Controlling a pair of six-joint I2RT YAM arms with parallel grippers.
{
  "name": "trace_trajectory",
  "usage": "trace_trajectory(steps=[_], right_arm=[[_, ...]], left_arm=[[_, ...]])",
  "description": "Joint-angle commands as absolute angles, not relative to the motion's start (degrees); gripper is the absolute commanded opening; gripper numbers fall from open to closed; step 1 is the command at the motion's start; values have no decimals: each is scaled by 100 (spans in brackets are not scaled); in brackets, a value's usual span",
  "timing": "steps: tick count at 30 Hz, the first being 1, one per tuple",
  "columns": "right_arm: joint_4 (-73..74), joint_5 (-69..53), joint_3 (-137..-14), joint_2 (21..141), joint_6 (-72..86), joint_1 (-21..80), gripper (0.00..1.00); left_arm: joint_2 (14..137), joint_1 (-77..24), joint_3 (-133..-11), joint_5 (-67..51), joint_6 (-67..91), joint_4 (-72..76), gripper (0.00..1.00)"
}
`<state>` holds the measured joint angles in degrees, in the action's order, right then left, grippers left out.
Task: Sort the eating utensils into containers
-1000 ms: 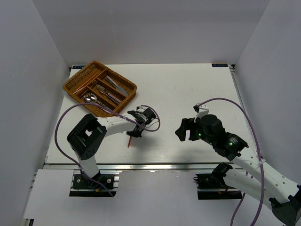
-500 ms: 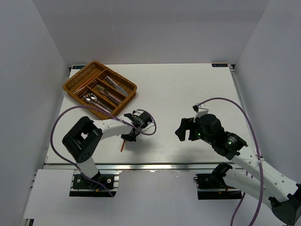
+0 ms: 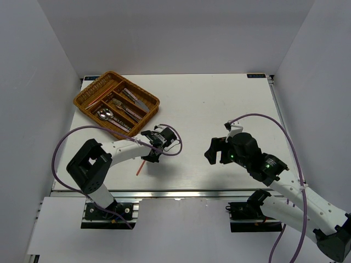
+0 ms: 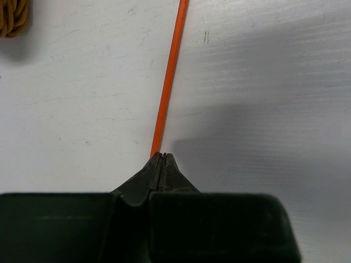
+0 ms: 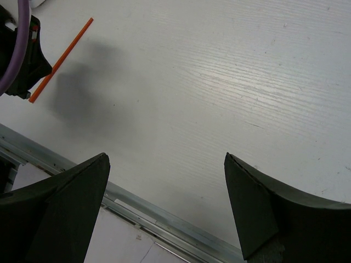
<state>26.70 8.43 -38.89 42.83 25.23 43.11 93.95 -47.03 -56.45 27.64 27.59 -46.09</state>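
My left gripper (image 3: 149, 156) is shut on the middle part of a thin red chopstick (image 3: 140, 166) and holds it a little above the table, where it casts a shadow. In the left wrist view the chopstick (image 4: 169, 82) runs straight out from the closed jaws (image 4: 160, 155). The brown wicker tray (image 3: 88, 93) stands at the far left, beyond the left gripper. It holds spoons (image 3: 105, 114), a fork (image 3: 117, 104), knives (image 3: 134, 97) and a chopstick (image 3: 102, 94). My right gripper (image 3: 215, 150) is open and empty over the table's middle right, also seen in its own wrist view (image 5: 164, 203).
The table's metal front rail (image 5: 164, 219) runs just below the right gripper. A corner of the wicker tray (image 4: 12, 16) shows at the top left of the left wrist view. The chopstick (image 5: 61, 59) shows at the top left of the right wrist view.
My left gripper has moved left with the chopstick, whose near end has swung left along the near part of the table. The right arm has barely moved.
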Motion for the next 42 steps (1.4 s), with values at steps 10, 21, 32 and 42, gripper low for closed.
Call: trace_trajectory(steps=[10, 21, 32, 42], right_arm=[[2584, 826, -4052, 4307, 2443, 4280, 89], [2522, 721, -4025, 4333, 2452, 4289, 89], [2531, 729, -4017, 4263, 2408, 4289, 89], [2505, 721, -3946, 4157, 2382, 4289, 89]], left_arm=[[8921, -3991, -5590, 1523, 2066, -4684, 48], [8876, -3771, -5282, 650, 1854, -4710, 49], [9061, -3472, -5300, 703, 1837, -4711, 47], [9676, -3358, -5212, 352, 1863, -4562, 37]])
